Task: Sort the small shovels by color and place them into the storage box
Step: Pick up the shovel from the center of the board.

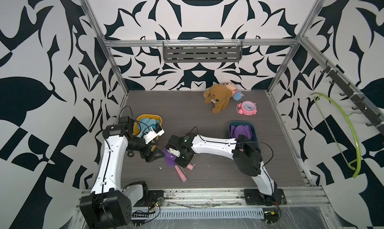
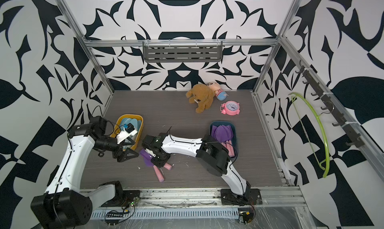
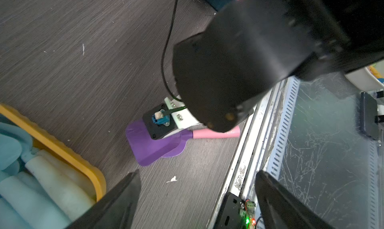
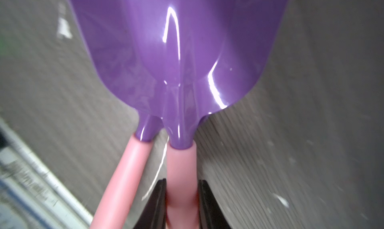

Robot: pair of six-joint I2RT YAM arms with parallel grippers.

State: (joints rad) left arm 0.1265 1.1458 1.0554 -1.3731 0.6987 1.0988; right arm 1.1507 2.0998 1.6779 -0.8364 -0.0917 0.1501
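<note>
Two purple shovels with pink handles lie overlapping at the front middle of the table. My right gripper is shut on the pink handle of the upper purple shovel; the other's handle lies beside it. In both top views the right gripper stands over them. My left gripper is open and holds nothing, just left of the shovels and beside the yellow box of light blue shovels. A dark blue box at the right holds several purple shovels.
A brown teddy bear, a small doll and a pink alarm clock lie at the back right. A metal rail runs along the front edge. A green hanger hangs on the right wall.
</note>
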